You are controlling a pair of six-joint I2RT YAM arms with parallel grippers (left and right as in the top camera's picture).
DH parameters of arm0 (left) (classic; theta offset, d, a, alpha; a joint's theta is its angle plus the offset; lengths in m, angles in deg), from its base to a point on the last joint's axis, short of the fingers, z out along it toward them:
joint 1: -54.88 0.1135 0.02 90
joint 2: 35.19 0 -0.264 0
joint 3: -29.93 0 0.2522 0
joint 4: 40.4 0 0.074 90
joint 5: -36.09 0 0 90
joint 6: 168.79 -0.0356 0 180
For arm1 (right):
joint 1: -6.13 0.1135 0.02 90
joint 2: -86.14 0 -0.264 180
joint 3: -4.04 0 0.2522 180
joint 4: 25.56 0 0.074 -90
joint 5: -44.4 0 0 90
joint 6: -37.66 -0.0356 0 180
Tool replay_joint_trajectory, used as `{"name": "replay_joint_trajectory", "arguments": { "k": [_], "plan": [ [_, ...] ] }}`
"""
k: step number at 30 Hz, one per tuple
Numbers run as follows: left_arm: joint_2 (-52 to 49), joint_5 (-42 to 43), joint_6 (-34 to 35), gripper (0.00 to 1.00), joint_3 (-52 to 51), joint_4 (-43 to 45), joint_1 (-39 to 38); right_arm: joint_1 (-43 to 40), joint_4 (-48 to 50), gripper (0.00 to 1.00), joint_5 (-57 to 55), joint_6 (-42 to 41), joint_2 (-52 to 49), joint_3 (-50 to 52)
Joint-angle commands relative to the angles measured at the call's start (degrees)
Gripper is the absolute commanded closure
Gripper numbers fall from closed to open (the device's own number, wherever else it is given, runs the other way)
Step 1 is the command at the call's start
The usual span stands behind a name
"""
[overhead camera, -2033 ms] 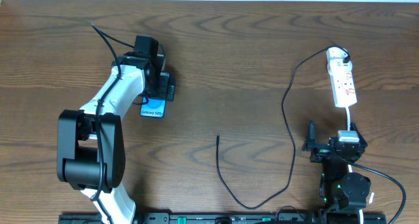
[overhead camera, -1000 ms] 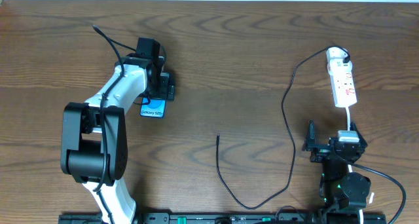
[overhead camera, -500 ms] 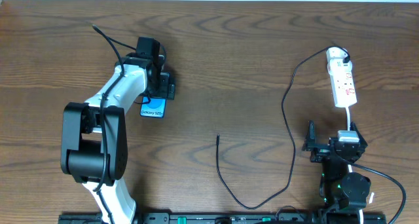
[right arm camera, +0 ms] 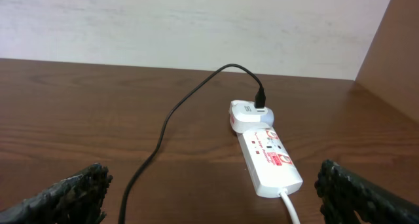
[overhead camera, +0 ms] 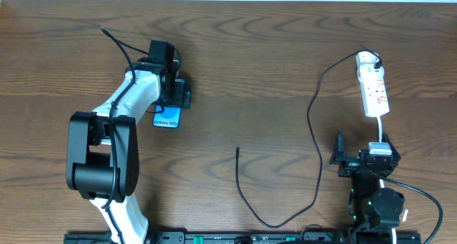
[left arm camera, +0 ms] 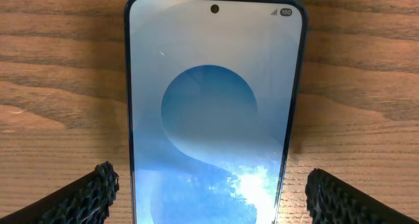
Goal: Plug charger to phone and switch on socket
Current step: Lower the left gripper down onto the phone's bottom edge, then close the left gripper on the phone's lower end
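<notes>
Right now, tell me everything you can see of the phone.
The phone is a slim slab with rounded corners and a dark blue rim, lying flat and screen-up on the wooden table. Its lit screen is pale blue with a round blue shape, a punch-hole camera at top centre, signal bars and "100" at the top right. Overhead, dark "Galaxy S25+" text shows at its near end. The open left tool straddles it, fingers clear of both long edges. Nothing is plugged into it.

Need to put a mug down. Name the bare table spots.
Bare wood spans the middle, between the blue-screened phone and the thin black charger cable, and along the far edge. Crowded: around the white power strip and right gripper.
</notes>
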Motion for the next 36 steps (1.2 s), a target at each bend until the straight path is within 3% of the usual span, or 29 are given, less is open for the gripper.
{"name": "replay_joint_trajectory", "arguments": {
  "k": [1, 36],
  "plan": [
    [-0.7, -0.5, 0.5, 0.06, -1.0, 0.0, 0.2, -0.3, -0.2, 0.01, -0.1, 0.7, 0.5, 0.1],
    [-3.7, -0.6, 0.3, 0.07, -1.2, 0.5, 0.2, -0.3, -0.2, 0.01, -0.1, 0.7, 0.5, 0.1]
  ]
}}
